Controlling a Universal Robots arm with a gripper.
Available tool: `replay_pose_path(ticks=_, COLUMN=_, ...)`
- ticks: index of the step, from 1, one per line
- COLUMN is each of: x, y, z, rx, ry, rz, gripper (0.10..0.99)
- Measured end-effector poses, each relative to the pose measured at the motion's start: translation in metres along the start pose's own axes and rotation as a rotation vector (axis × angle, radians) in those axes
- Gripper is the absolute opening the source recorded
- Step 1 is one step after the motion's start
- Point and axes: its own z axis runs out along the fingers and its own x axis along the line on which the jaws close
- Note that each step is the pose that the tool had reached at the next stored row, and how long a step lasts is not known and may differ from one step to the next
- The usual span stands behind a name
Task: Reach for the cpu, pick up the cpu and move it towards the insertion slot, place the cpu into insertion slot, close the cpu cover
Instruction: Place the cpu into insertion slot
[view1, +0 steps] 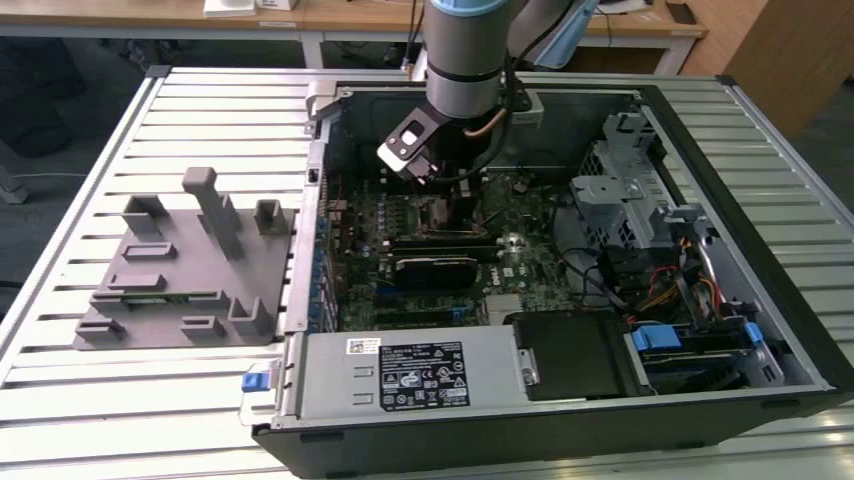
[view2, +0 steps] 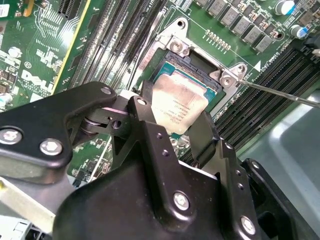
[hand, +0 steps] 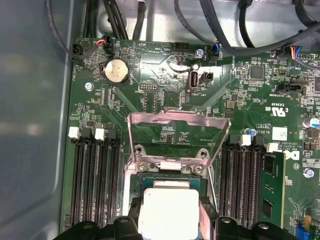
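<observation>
Gripper (view2: 176, 117) down inside open computer case (view1: 747, 330), fingers (view2: 145, 112) closed on cpu (view2: 179, 102) edges. Chip sits centre frame in second wrist view, over insertion slot (view2: 196, 62). Cpu cover (hand: 177, 120) raised open, mid-frame in first wrist view.

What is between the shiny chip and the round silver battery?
In the first wrist view, the cpu cover stands raised open between the cpu and the round battery, with bare green board showing through its cut-out.
</observation>
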Motion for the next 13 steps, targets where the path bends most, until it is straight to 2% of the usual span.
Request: replay_pose_path(ticks=13, x=0.0001, y=-0.0007, z=0.0018, rx=0.0, ry=-0.0003, rz=0.003, gripper=0.533)
